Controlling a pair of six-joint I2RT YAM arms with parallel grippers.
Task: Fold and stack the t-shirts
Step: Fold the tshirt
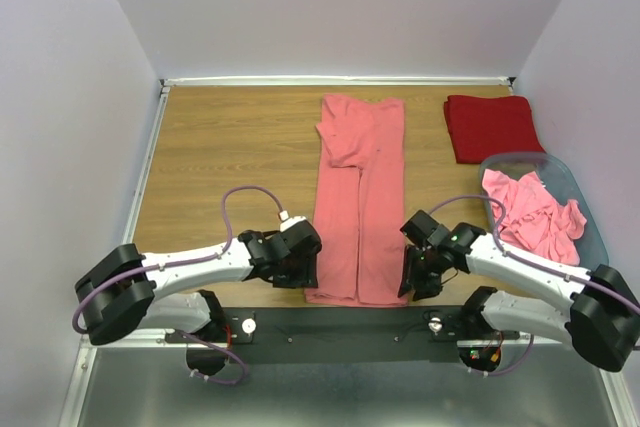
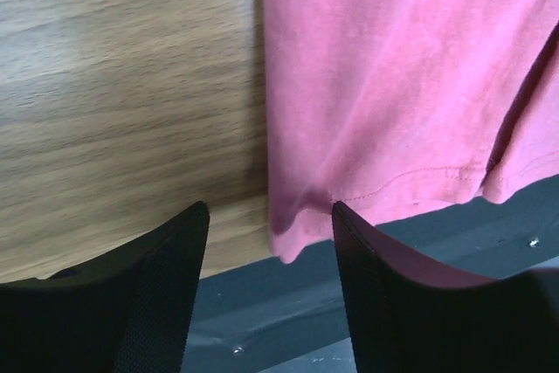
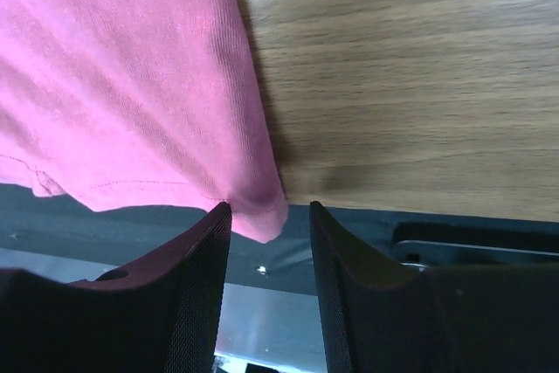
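A salmon-pink t-shirt (image 1: 358, 197) lies folded lengthwise in a long strip down the middle of the table, its hem hanging over the near edge. My left gripper (image 1: 303, 269) is open at the hem's left corner (image 2: 293, 238), which sits between the fingers. My right gripper (image 1: 412, 280) is open at the hem's right corner (image 3: 262, 216), which also sits between its fingers. A folded deep red t-shirt (image 1: 492, 127) lies at the back right. More pink t-shirts (image 1: 530, 212) are heaped in the basket.
The oval grey-blue basket (image 1: 590, 212) stands at the right edge, beside my right arm. A dark rail (image 1: 350, 327) runs along the near table edge under the hem. Bare wood lies left of the shirt (image 1: 230, 147).
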